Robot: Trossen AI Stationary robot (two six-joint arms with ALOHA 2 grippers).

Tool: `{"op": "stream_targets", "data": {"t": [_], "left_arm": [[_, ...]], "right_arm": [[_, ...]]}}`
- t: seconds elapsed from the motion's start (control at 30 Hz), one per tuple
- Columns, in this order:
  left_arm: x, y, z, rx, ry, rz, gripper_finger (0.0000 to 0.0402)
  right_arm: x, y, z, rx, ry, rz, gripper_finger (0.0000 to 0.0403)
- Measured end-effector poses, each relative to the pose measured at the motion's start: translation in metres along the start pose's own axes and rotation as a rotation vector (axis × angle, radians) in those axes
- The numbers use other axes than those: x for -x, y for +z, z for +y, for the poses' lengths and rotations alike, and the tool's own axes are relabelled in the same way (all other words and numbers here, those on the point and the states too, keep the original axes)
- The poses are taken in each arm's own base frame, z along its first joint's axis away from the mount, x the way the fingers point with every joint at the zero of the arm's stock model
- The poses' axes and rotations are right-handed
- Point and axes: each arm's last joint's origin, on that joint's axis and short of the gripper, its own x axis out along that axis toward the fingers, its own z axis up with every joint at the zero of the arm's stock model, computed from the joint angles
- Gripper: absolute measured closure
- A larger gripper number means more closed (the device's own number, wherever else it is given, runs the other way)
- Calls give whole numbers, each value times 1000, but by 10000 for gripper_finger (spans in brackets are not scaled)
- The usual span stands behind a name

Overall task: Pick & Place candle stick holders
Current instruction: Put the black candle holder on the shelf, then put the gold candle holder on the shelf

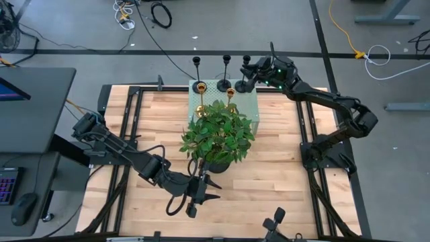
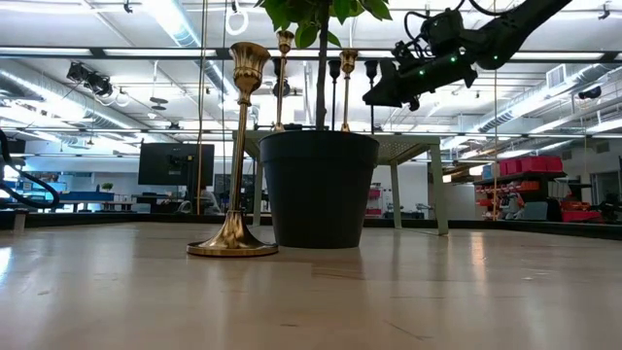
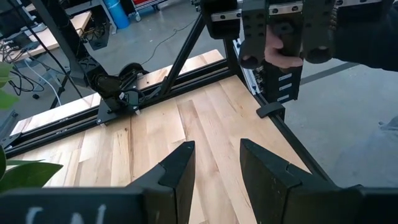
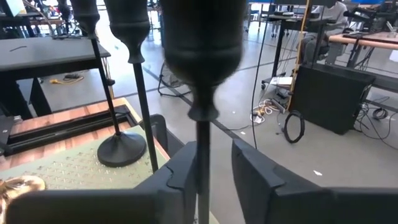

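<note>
Wooden table [image 1: 282, 168] fills the middle of the frame, a green perforated stand [image 1: 248, 101] at its far edge behind the black plant pot [image 2: 319, 190], and the left gripper [image 1: 201, 191] waits near the front edge, fingers parted and empty. On the stand's far edge stand three black candle stick holders [image 1: 224, 70], with two gold ones behind the plant and a third gold holder [image 2: 236, 156] down beside the pot. Right gripper [image 4: 202, 168] straddles the rightmost black stem with jaws parted and not clamped, so this looks like the release after placing; the next move calls for backing off without tipping it.
</note>
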Motion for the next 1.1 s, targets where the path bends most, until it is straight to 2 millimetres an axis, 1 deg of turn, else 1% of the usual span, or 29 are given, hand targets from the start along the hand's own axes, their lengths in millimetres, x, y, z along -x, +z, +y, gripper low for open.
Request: {"op": "stream_targets", "data": {"t": [0.3,0.43,0.53,0.67,0.8,1.0,1.1], "left_arm": [[0,0,0,0,0,1,271],[0,0,0,0,0,1,271],[0,0,0,0,0,1,271],[0,0,0,1,0,1,271],[0,-1,0,0,-2,6,271],[1,-1,-2,-7,-6,13,271],[6,0,-7,-16,-22,17,271]], "right_arm": [[0,-4,0,0,6,35,210],[0,-4,0,5,7,42,181],[0,-4,0,5,7,45,168],[4,-5,1,16,9,75,158],[13,0,3,35,11,95,159],[39,11,8,63,-7,154,166],[53,13,12,53,38,202,170]]}}
